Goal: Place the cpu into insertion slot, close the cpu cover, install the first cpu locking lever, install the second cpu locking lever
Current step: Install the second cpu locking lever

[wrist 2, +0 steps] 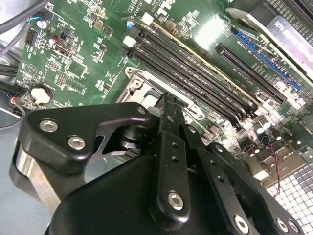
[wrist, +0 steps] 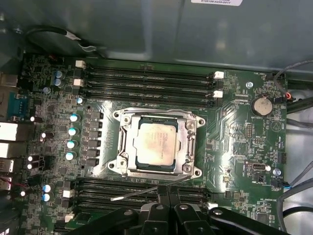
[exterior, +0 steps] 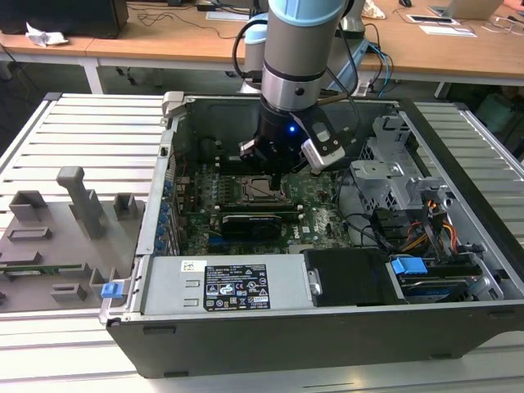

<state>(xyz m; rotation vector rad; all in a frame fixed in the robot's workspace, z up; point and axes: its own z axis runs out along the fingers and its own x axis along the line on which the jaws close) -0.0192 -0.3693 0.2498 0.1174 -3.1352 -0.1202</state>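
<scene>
In the first wrist view the cpu (wrist: 155, 142), a silver-grey square, lies in the insertion slot on the green board. The cpu cover (wrist: 189, 142), a silver frame, lies flat around it and hides the slot's contacts. A thin metal locking lever (wrist: 133, 195) sticks out slanted on the side of the socket nearest my gripper (wrist: 165, 192). Its inner end meets my fingertips, which are pressed together. In the second wrist view the gripper (wrist 2: 169, 104) sits at a corner of the socket frame (wrist 2: 138, 81). In the exterior view the gripper (exterior: 276, 174) hangs just over the socket (exterior: 262, 190).
Black memory slots (wrist: 146, 81) run along both sides of the socket. A coin battery (wrist: 260, 105) and cables (wrist: 293, 105) sit off to one side. The exterior view shows a black graphics card (exterior: 254, 223), power supply (exterior: 233, 286), drive cage (exterior: 393, 172) and case walls around the board.
</scene>
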